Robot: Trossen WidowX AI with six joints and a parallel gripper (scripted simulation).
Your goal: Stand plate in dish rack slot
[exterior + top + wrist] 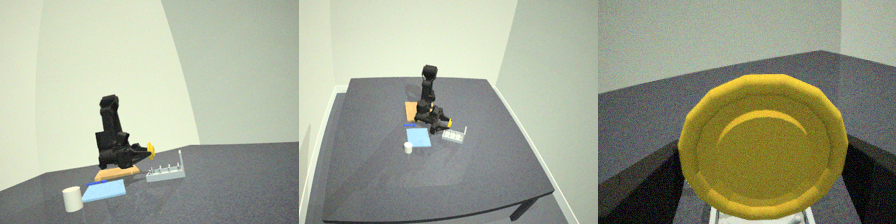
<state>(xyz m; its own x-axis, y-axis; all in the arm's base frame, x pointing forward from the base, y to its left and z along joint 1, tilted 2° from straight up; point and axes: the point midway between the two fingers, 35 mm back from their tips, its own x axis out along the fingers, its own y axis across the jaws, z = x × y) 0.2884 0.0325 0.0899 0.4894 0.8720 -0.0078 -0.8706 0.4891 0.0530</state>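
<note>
The arm [110, 131] folds low over its base, forearm reaching roughly level toward 4 o'clock. The gripper [149, 151] has its jaws clamped, apparently edgewise, on the plate [763, 156].
</note>
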